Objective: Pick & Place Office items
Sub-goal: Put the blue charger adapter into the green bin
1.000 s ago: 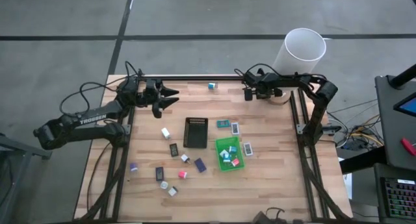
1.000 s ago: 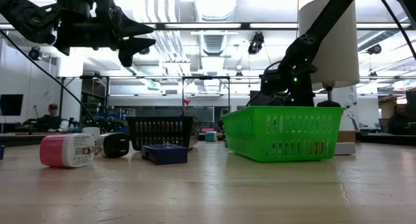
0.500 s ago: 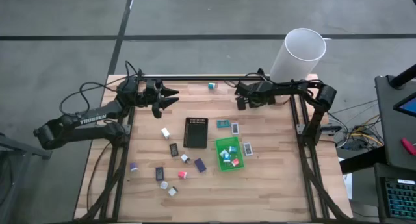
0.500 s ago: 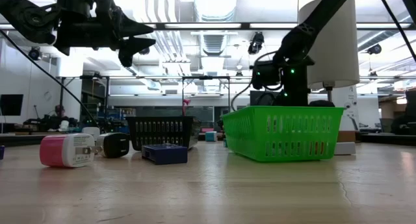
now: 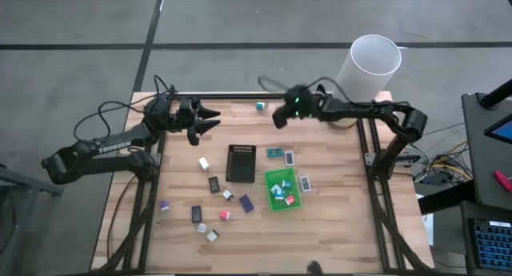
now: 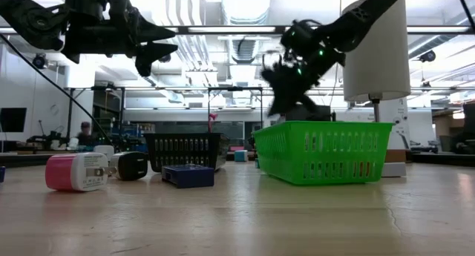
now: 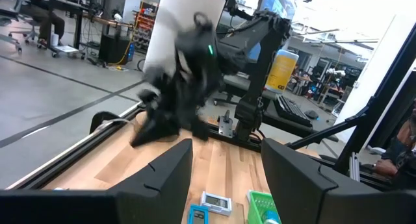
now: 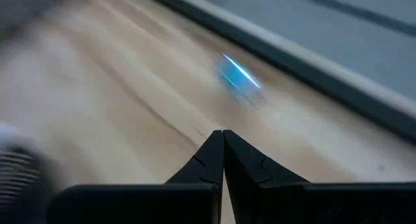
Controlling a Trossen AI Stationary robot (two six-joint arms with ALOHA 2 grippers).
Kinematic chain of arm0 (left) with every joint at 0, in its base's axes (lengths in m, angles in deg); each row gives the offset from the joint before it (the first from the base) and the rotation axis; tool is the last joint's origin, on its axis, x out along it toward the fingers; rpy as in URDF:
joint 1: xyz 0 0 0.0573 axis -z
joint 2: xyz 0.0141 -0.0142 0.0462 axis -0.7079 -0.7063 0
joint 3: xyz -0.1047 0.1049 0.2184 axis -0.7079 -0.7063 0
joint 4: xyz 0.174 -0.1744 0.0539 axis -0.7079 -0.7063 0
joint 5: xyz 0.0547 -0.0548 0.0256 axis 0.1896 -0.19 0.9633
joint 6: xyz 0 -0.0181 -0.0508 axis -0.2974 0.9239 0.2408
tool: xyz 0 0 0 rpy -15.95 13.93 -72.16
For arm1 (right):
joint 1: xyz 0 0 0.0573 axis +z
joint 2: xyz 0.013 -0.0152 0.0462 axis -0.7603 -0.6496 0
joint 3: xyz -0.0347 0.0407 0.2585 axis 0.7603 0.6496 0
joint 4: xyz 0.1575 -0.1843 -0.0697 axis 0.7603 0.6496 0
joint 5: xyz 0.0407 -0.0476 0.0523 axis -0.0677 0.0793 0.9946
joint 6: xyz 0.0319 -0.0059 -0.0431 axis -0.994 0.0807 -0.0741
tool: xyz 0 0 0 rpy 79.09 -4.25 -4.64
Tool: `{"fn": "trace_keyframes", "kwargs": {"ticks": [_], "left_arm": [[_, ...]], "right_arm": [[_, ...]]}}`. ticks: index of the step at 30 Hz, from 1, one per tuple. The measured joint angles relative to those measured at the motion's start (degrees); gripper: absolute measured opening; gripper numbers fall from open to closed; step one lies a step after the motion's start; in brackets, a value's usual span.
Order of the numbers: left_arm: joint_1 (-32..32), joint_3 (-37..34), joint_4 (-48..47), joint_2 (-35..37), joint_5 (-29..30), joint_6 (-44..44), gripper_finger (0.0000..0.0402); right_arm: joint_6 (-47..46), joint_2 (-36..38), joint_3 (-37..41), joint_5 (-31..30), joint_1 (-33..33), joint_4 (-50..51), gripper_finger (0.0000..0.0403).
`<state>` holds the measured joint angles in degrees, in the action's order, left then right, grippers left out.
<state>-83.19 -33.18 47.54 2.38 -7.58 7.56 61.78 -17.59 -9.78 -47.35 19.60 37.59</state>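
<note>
Pressed together and empty, the right gripper (image 5: pixel 280 119) has swung leftward from the white cylinder (image 5: pixel 366 66) toward a teal block (image 5: pixel 261 106) near the table's far edge. From table height it (image 6: pixel 273 76) has risen above the green tray (image 6: pixel 324 150). Spread apart, the left gripper (image 5: pixel 213 121) stays put.

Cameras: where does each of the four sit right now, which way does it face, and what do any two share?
High: overhead, straight down; both arms, green tray, black tray.
Low: table height, level across; green tray, black tray, arms overhead.
Left wrist: faces across the table; open left gripper, right arm beyond.
Right wrist: faces the table's far edge; shut right gripper, blurred teal item.
Shared: high and low both show both trays.
</note>
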Motion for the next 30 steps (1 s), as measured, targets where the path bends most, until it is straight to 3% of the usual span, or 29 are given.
{"fn": "trace_keyframes", "kwargs": {"ticks": [3, 7, 10, 14, 18, 23, 30], "left_arm": [[0.0, 0.0, 0.0, 0.0, 0.0, 0.0, 0.019], [0.0, 0.0, 0.0, 0.0, 0.0, 0.0, 0.019], [0.0, 0.0, 0.0, 0.0, 0.0, 0.0, 0.019], [0.0, 0.0, 0.0, 0.0, 0.0, 0.0, 0.019], [0.1, 0.0, 0.0, 0.0, 0.0, 0.0, 0.019], [0.1, 0.0, 0.0, 0.0, 0.0, 0.0, 0.019], [0.0, 0.0, 0.0, 0.0, 0.0, 0.0, 0.019]], "right_arm": [[2.4, -0.2, 0.0, 12.4, -3.8, -13.4, 0.0008], [5.9, -2.5, 0.0, 6.0, -6.3, -23.0, 0.0008], [11.2, -4.0, -0.1, 4.2, -7.5, -23.1, 0.0008], [11.2, -6.2, -0.6, 5.2, -8.3, -23.4, 0.0008], [11.1, -10.0, -2.9, 10.8, -9.0, -23.5, 0.0008], [11.0, -16.5, -8.4, 13.0, -8.9, -22.7, 0.0008], [11.5, -25.4, -20.3, 20.9, -9.2, -12.8, 0.0008]]}}
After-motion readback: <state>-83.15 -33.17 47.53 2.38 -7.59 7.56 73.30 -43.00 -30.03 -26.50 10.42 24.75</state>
